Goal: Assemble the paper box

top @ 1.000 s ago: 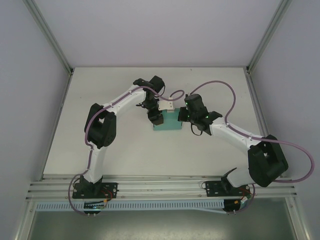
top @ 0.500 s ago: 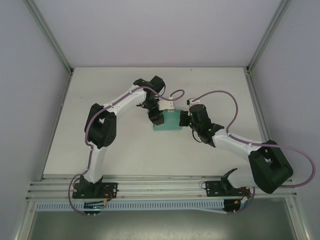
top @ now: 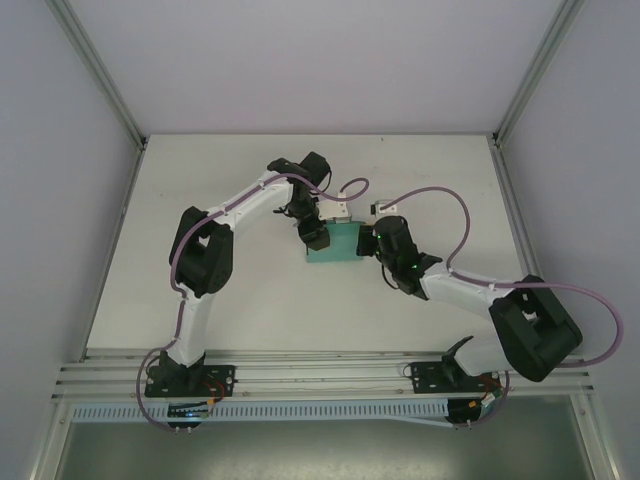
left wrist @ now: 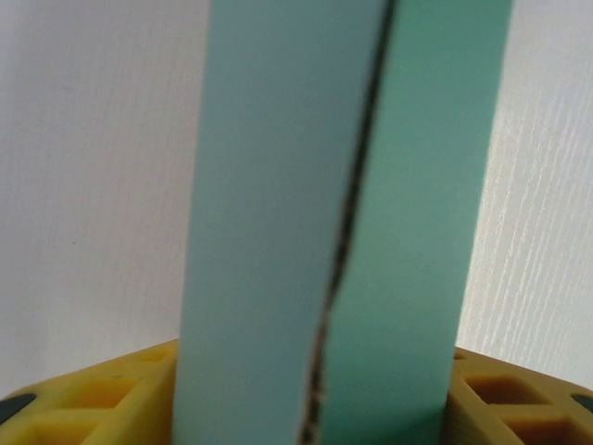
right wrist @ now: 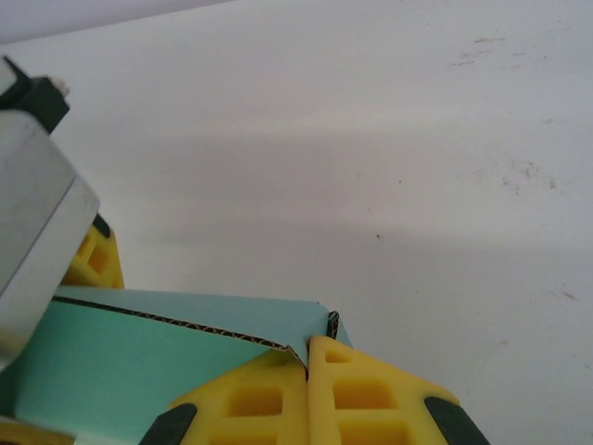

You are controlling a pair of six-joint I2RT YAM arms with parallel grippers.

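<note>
The teal paper box lies on the white table between the two arms, a small folded rectangle. My left gripper is at its left end. In the left wrist view the box stands up between the two yellow fingers, which press on its sides, and a seam runs down between two panels. My right gripper is at the box's right edge. In the right wrist view its yellow fingers are pinched together on a corner of the teal card, whose corrugated edge shows.
Bare white table runs behind and to both sides of the box. Aluminium frame posts and grey walls close in the table. Purple cables loop above the right arm. The left gripper's grey body shows left in the right wrist view.
The right gripper turned a little but stayed at the box's right edge. The left arm and box stayed put.
</note>
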